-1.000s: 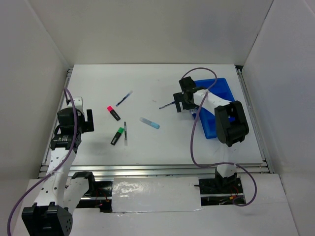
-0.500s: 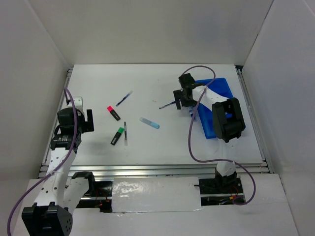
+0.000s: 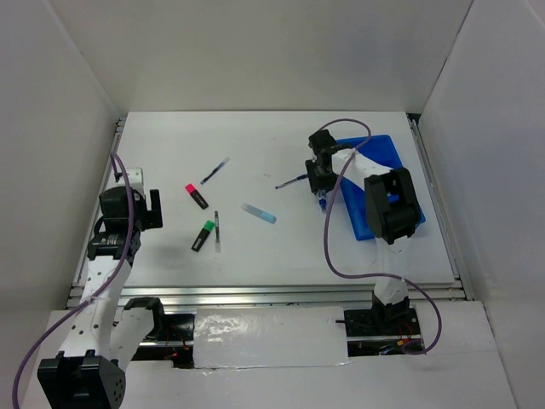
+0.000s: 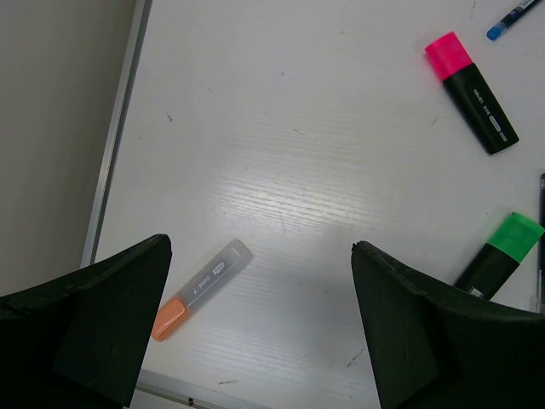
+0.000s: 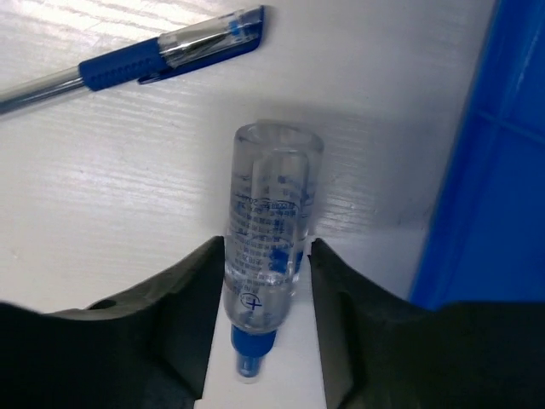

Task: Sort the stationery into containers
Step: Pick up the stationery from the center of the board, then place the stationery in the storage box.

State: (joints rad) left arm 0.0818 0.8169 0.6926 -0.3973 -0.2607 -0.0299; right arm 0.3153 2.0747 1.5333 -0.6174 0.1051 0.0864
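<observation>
White tabletop (image 3: 255, 136) is carrying nearly everything loose, so sorting is looking barely begun. Left gripper (image 4: 260, 256) is hanging wide open above an orange-tipped marker (image 4: 200, 290), and the pink highlighter (image 3: 196, 196), green highlighter (image 3: 203, 236), thin blue pen (image 3: 215, 171) and light-blue marker (image 3: 258, 213) are lying unsorted. Right gripper (image 5: 266, 256) is clamping a clear blue-tipped tube (image 5: 271, 196) just beside the blue tray (image 3: 387, 153), whose compartments the arm is mostly hiding.

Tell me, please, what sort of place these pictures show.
Probably a robot test cell: a white table boxed in by white panels, two arms bolted at its near edge, and pens, a clear tube and a blue tray on it.
</observation>
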